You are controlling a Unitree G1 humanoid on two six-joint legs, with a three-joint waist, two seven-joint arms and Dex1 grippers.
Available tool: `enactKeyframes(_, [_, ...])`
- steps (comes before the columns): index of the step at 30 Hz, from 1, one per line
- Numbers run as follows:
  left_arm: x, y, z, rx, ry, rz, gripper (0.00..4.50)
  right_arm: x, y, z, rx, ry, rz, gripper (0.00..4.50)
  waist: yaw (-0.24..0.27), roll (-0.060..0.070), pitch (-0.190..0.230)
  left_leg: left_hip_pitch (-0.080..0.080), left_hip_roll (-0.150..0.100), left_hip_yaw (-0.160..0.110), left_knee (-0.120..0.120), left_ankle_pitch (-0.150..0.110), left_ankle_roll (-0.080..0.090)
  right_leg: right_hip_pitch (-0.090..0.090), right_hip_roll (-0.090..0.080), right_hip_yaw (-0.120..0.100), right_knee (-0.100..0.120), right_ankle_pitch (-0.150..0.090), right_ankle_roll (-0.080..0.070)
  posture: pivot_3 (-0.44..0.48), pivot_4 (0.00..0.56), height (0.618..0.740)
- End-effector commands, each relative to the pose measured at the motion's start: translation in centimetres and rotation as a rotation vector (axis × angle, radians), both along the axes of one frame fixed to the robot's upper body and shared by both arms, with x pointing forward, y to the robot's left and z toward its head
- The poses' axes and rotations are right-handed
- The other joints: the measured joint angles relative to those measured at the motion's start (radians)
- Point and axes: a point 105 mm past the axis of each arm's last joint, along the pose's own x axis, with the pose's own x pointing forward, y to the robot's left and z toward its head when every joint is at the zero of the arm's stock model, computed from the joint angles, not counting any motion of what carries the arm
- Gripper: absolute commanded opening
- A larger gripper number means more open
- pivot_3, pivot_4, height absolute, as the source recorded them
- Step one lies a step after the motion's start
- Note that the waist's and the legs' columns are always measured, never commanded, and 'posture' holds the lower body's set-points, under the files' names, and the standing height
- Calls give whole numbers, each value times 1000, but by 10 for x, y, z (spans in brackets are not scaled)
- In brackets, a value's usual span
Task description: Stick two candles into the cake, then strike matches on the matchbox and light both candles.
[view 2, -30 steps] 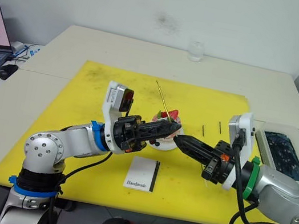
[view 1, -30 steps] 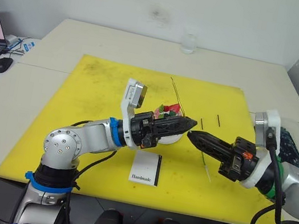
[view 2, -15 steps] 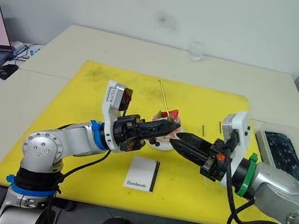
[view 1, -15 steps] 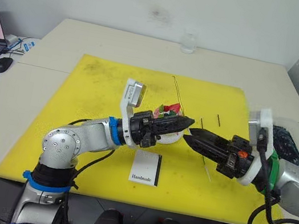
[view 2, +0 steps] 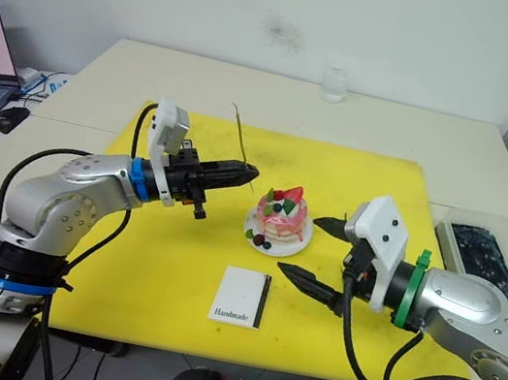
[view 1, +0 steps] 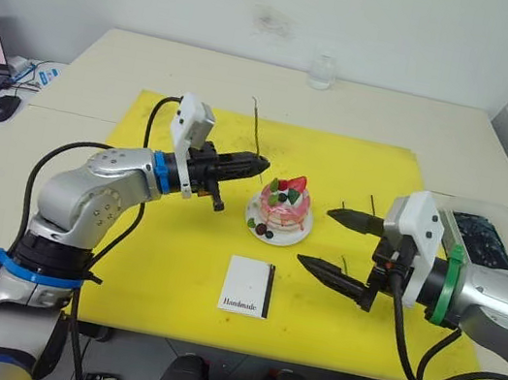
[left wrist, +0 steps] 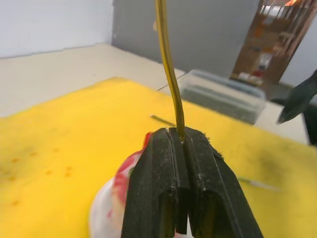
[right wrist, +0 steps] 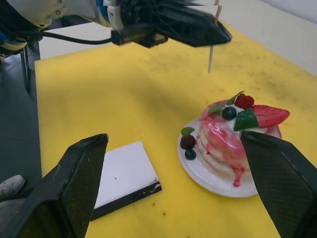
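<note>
L gripper [view 1: 261,163] clamped on a candle [view 1: 255,131], held upright above the yellow mat [view 1: 129,227], just left of the cake [view 1: 282,210], not touching it. R gripper [view 1: 322,238] fingers spread wide apart, empty, right of cake. Matchbox [view 1: 248,285] flat on mat in front of cake. Two matches lie right of cake, behind R gripper.

A cake [view 1: 287,206] on a plate [view 1: 275,232] is set mid-mat [view 1: 143,259]. A matchbox [view 1: 248,285] lies in front of it. Two matches [view 1: 371,205] are placed to its right. A glass [view 1: 321,72] stands behind, on the table [view 1: 159,60].
</note>
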Motion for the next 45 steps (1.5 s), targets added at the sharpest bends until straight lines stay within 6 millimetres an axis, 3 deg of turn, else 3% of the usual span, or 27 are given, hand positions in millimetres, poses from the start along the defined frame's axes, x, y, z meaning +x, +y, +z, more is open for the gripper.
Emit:
enactKeyframes(1, [1,-5,6,17,-79,-33,0,-2,5,4,-10,-66,3,4480,0,0,0,0,0,0,0,0,0,0,-1,0,0,0,0,0,150,740])
enactKeyframes(35, [21,-16,-38,91,-163,20,0,1,8,-3,-31,-93,-33,4480,-1,0,0,0,-1,0,1,0,0,0,-2,-1,3,1,2,0,150,740])
enactKeyframes(45, [20,-19,-67,120,-135,28,0,-1,10,-5,-36,-84,-29,4480,-1,0,0,0,0,0,2,0,0,0,-2,0,3,1,2,0,150,740])
